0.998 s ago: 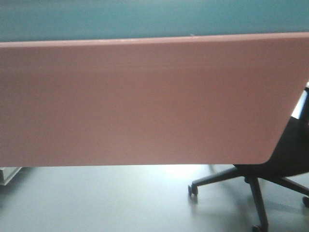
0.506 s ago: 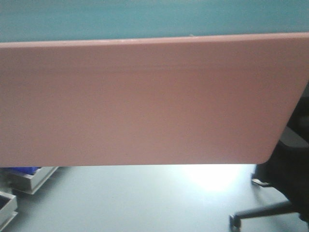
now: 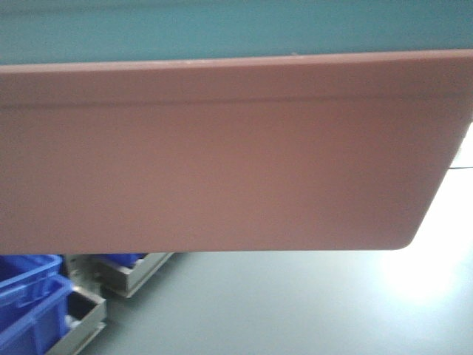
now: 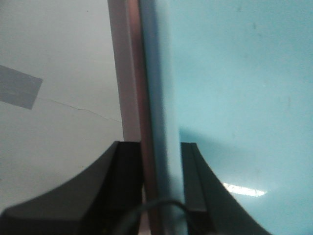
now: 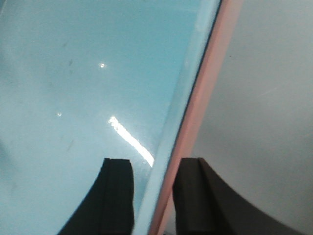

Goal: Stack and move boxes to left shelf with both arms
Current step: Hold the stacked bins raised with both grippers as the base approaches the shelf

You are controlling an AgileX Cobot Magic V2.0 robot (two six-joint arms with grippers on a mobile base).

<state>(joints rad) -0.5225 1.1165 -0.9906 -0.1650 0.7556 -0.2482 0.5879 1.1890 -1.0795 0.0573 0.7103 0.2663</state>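
The salmon pink box (image 3: 222,148) fills most of the front view, its long side facing the camera, held up above the floor. The light blue box (image 3: 222,26) sits nested inside it, showing above the pink rim. My left gripper (image 4: 159,164) is shut on the two nested walls, pink wall (image 4: 133,73) outside and blue box (image 4: 234,73) inside. At the other end my right gripper (image 5: 155,191) clamps the blue box (image 5: 73,73) and the pink rim (image 5: 210,83) together. The left shelf is out of view.
Below the boxes lies grey floor (image 3: 281,303) with a bright glare (image 3: 429,266) at the right. Dark blue crates (image 3: 29,303) and grey metal frames (image 3: 133,270) stand low at the left. A grey tape patch (image 4: 17,88) marks the floor.
The scene behind the boxes has slid right: the black office chair left the frame, and blue crates with metal frames came in at lower left. Both boxes stay fixed in view.
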